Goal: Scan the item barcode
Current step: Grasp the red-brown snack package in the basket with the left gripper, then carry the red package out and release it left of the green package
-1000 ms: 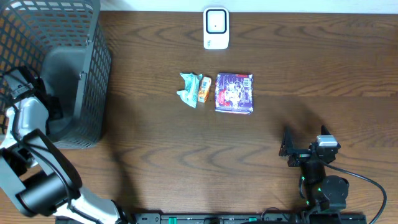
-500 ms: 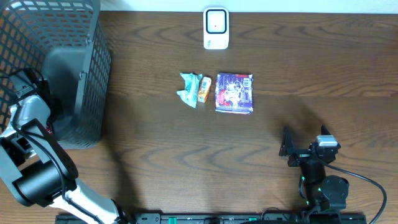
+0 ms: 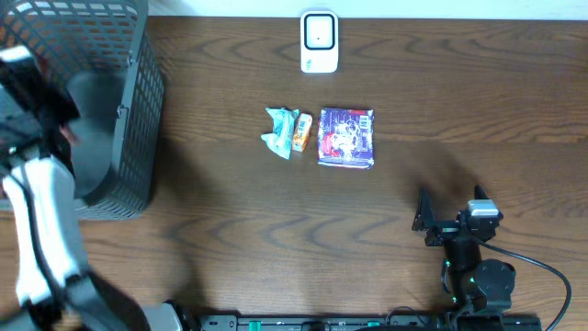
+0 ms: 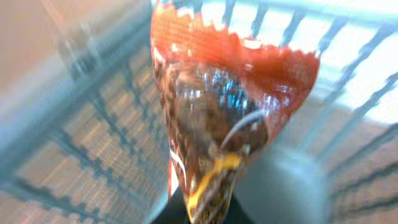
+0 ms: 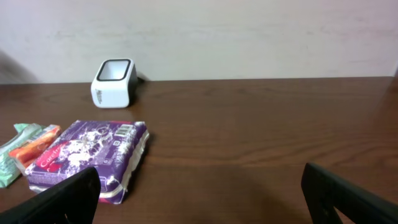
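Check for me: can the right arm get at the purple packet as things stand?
Probably yes. The right gripper is open and pointed straight ahead, the purple packet off to its left, with only bare table between them. Whether the arm stretches that far is a guess.

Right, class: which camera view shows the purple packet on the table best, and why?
The overhead view. There the purple packet lies flat with its whole printed face visible and nothing over it. The right wrist view shows it only at a low slant, foreshortened. The left wrist view does not show it at all.
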Controlling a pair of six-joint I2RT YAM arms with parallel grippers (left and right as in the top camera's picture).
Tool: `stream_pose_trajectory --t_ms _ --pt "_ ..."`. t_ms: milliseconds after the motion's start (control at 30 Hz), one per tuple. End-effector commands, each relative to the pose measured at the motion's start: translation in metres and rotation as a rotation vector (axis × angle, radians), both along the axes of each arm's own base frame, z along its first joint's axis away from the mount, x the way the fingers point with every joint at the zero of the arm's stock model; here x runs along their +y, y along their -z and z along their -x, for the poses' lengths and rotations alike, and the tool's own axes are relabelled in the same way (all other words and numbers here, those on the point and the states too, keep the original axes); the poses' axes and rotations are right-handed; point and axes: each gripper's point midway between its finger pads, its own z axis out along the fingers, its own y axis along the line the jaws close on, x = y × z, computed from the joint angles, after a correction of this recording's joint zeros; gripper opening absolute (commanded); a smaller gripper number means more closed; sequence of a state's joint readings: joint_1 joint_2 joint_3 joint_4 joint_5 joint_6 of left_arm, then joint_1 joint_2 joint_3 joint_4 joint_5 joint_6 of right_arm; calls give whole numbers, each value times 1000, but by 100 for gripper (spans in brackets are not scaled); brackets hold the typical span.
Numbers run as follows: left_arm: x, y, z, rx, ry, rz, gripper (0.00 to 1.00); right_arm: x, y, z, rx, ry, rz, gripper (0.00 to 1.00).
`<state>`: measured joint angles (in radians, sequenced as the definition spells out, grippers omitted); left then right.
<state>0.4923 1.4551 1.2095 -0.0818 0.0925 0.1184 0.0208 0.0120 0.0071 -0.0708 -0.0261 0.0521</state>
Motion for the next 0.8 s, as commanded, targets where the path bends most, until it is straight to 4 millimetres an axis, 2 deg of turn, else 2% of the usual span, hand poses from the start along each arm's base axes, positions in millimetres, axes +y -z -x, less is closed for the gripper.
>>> stream_pose_trajectory --t_ms 0,67,167,267,400,467,567,667,767 --pt "-37 -94 8 -297 46 65 7 -5 1 0 1 21 -10 99" --pt "-61 -132 18 -401 91 42 7 -5 0 0 0 21 -10 99" --pt "-104 -168 31 -486 185 24 7 -5 0 0 0 21 -10 99" --pt "-155 -184 39 -520 307 41 7 -5 1 0 1 21 -10 99" --pt "-233 -184 40 -511 506 96 7 -5 1 0 1 21 -10 99" --pt "-270 -174 36 -476 599 127 7 -5 0 0 0 21 -10 99" --pt "-307 -146 27 -382 681 163 8 -5 1 0 1 21 -10 99" --pt "-338 -97 14 -223 736 193 7 -5 1 0 1 21 -10 99" --pt "-358 -41 3 -47 757 213 7 -5 0 0 0 21 -10 99"
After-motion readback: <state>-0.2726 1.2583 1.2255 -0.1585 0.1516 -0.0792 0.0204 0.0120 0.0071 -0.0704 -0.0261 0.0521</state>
